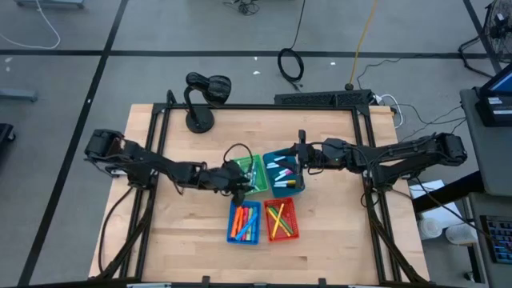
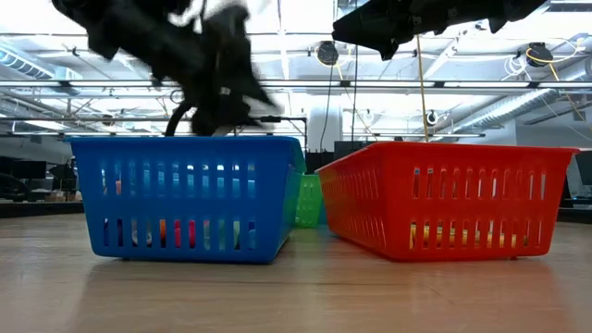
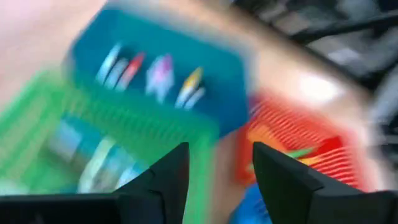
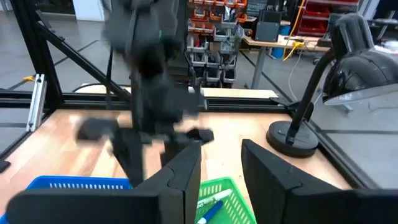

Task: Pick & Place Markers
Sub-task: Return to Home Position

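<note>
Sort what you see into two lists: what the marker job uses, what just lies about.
Job: markers; green bin; teal bin; blue bin; red bin; left gripper by green bin; right gripper by teal bin.
Lying about: desk lamp; floor cable coil.

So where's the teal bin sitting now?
In the high view the teal bin sits mid-table, beside the green bin on the left-arm side, just beyond the red bin, with the right gripper over its far right corner.
</note>
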{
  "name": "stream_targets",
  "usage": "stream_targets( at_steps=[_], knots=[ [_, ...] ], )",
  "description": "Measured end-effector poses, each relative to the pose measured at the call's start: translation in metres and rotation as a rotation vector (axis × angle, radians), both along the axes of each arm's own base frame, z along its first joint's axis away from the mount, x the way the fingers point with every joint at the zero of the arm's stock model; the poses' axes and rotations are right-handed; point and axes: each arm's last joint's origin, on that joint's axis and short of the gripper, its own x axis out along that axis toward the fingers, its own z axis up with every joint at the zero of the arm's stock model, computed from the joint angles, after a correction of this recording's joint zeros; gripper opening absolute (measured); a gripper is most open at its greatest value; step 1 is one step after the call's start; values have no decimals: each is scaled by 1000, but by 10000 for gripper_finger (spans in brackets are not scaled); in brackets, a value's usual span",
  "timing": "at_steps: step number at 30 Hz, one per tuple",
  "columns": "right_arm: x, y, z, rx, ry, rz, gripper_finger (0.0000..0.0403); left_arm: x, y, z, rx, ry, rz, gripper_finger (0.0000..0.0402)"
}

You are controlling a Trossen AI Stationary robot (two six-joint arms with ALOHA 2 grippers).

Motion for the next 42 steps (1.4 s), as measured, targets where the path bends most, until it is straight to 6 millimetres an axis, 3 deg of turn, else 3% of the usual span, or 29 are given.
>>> stream_targets(
  at_steps=[5,8,11,15,18,23,27,30,34,39,42],
  knots=[
    [-7,-1,10,-71,-37,2,102,-24,11,64,285,-202,-179,184],
    [-16,-5,21,-124,-76,-11,102,-56,17,101,458,-273,-225,184],
    [-33,-7,38,-160,-138,-21,102,-95,22,132,515,-364,-222,184],
    [-62,-6,60,-244,-218,-27,102,-147,28,154,520,-425,-203,184],
    [-84,-6,70,-310,-239,-34,102,-181,34,159,640,-411,-174,184],
    [-106,-10,67,-432,-126,-91,102,-219,44,144,711,-272,-22,184],
    [-108,-19,43,-379,-84,-261,102,-215,46,108,720,-224,46,184],
    [-111,-27,11,-337,-81,-356,102,-205,44,77,695,-251,45,184],
    [-125,-38,-22,-202,-197,-383,102,-204,46,37,637,-279,117,184],
    [-149,-43,-45,-89,-312,-352,102,-219,51,21,606,-392,170,184],
    [-159,-43,-56,-28,-357,-376,102,-215,50,8,561,-390,112,184]
  ],
)
